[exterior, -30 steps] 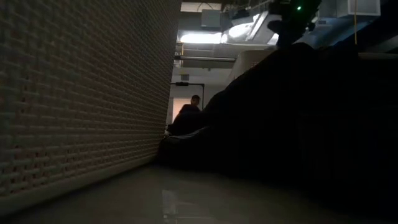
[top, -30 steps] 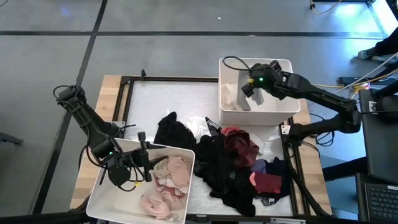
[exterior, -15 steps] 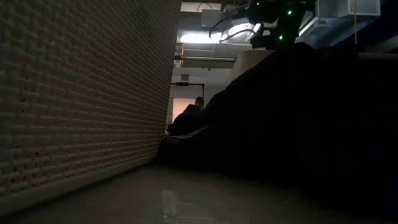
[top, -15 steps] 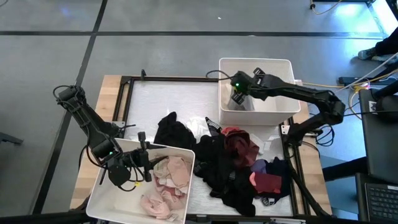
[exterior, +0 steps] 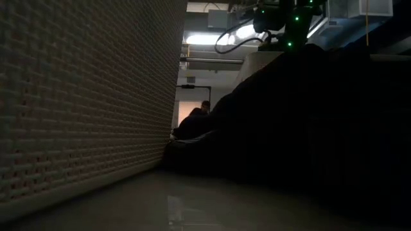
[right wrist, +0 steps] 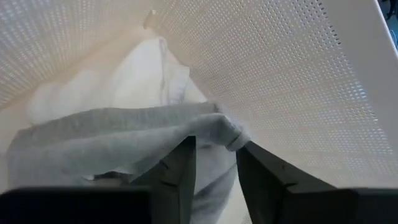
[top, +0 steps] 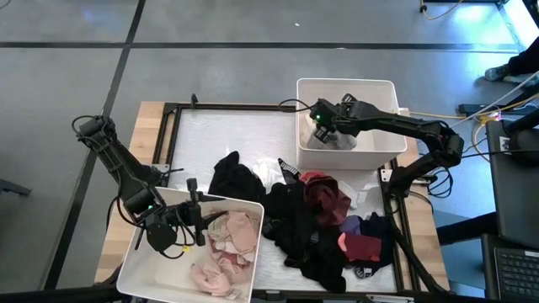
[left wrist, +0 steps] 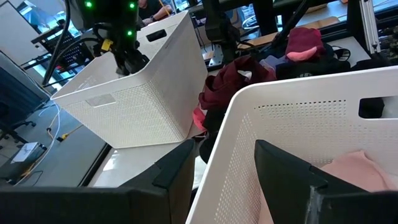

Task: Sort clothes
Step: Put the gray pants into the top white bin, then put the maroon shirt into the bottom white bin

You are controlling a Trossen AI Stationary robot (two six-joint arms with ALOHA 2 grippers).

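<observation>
The right gripper (top: 321,135) hung low inside the far white bin (top: 375,153), its fingers parted with grey fabric (right wrist: 118,140) lying slack between them, so this looked like a drop-off among the pale items. The left gripper (top: 195,220) waited with open jaws straddling the rim of the near bin (top: 143,265), which held pink garments (top: 229,248). The dark and red clothes pile (top: 316,220) sat unsorted on the table between the bins.

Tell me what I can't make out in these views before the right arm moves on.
- High view: the far bin's floor, hidden by the right gripper.
- Right wrist view: whether the fingers pinch the grey garment; its lower part is cut off.
- Low view: the clothes pile is only a dark silhouette.
- Left wrist view: the near bin's contents, mostly behind its wall.
</observation>
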